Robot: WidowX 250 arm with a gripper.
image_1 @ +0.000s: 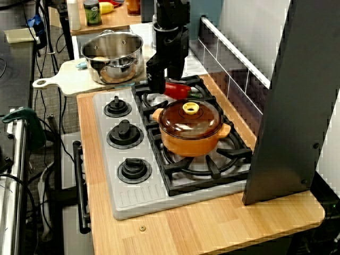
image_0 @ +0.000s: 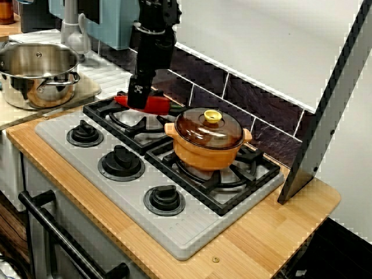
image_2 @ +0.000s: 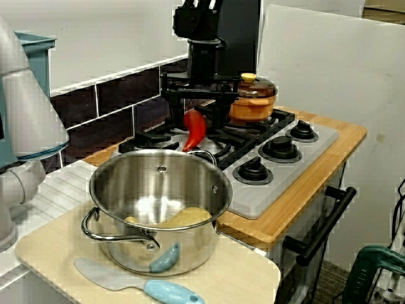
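My black gripper (image_2: 196, 120) hangs over the back-left burner of the stove (image_0: 116, 192), its two fingers spread wide. A red pepper (image_2: 193, 136) lies on the grate between and just under the fingers, and neither finger visibly presses on it. In the view from the front-left, the gripper (image_0: 138, 103) covers part of the pepper (image_0: 157, 105). Seen from the stove's front end, the gripper (image_1: 157, 86) hangs above the pepper (image_1: 178, 90). An orange pot with a brown glass lid and yellow knob (image_0: 209, 142) sits on the neighbouring burner, close beside the pepper.
A steel pot (image_2: 158, 202) with yellowish food in it stands on a pale cutting board (image_2: 240, 278), with a blue-handled spatula (image_2: 164, 291) beside it. Three black knobs (image_0: 121, 163) line the stove's front. A grey panel (image_0: 325, 116) leans at the counter's far end.
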